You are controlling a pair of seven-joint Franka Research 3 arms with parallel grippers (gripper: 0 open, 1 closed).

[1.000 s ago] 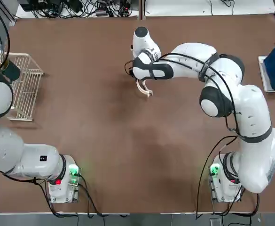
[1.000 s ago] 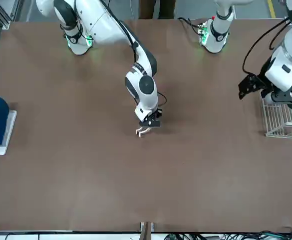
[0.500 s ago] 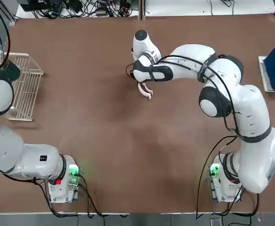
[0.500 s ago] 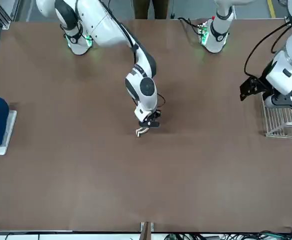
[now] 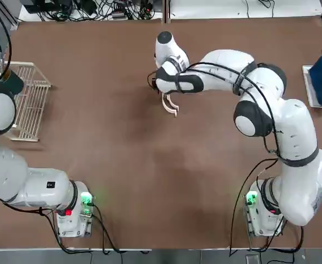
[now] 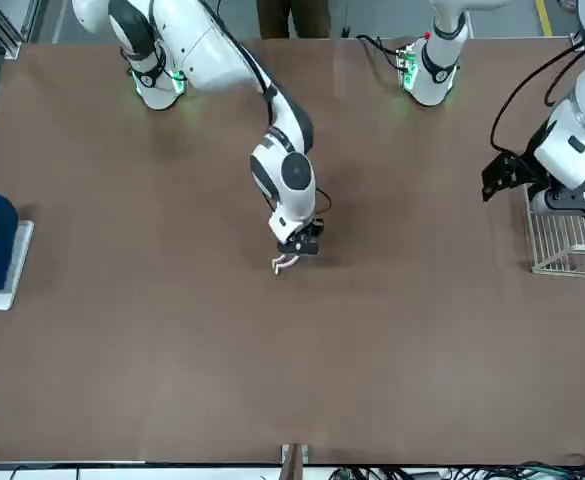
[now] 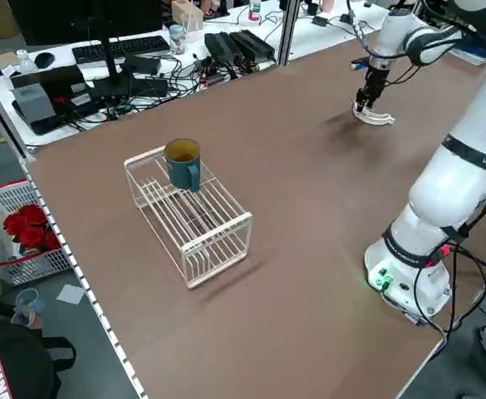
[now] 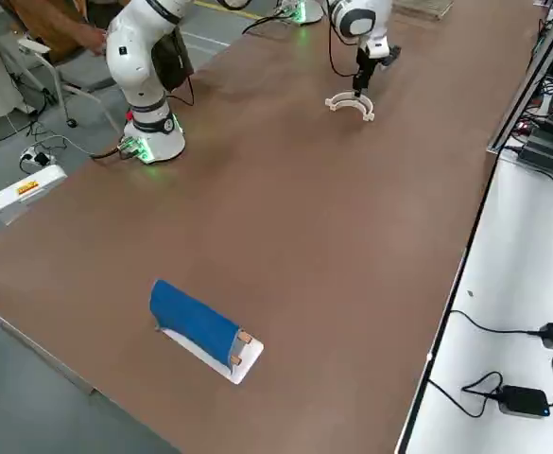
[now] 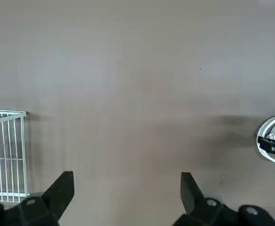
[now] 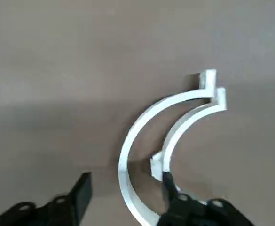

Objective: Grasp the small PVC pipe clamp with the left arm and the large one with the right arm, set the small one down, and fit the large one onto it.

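Note:
The small PVC pipe clamp [image 10: 182, 123], a thin white half-ring, lies flat on the brown table [image 5: 149, 181]. The large one [image 10: 128, 146] lies around it, the two arcs nested with their end feet side by side. They appear as one white shape in the top view [image 5: 170, 104] and the front view [image 6: 285, 262]. My right gripper [image 10: 126, 178] hangs right above them, open, with the middle of the large arc between its fingers and untouched on one side. My left gripper [image 9: 125, 190] is open and empty, far off by the wire rack [image 6: 564, 238].
A wire rack [image 5: 28, 102] stands at the robot's far left with a teal mug [image 7: 183, 162] on it. A blue object on a white tray [image 5: 321, 80] lies at the right edge. A person [image 6: 292, 15] stands behind the arms' bases.
My right gripper has opened and let go of the large clamp, which now rests around the small one. The left arm has barely shifted.

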